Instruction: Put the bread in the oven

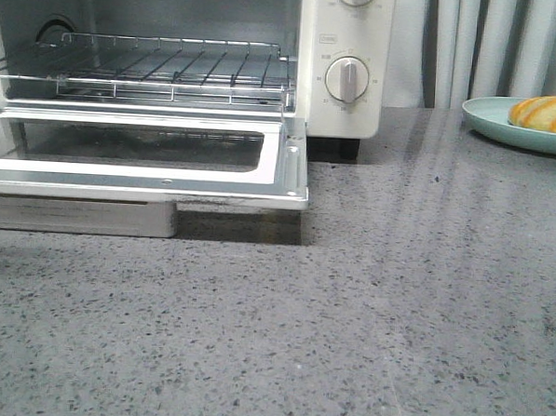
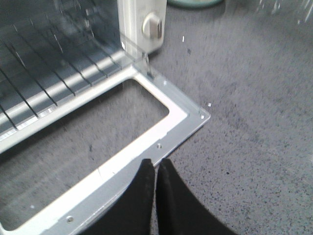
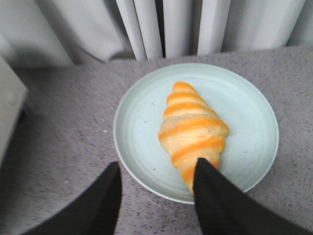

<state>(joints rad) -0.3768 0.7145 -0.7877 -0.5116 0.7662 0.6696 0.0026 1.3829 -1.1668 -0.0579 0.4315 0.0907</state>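
The croissant [image 3: 193, 132] lies on a pale green plate [image 3: 142, 122], right of the open oven [image 1: 343, 44]. The right end effector [image 3: 156, 196] hovers wide, offset from it: closing here risks pinching only its tip. The left end effector [image 2: 155, 196] is closed, empty, over the door [image 2: 166, 127].

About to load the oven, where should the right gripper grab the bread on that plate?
Grip the bread across its fat middle, coming down from above. It lies flat on the plate with tapered ends that would likely slip; the open right gripper already hovers near one tip.
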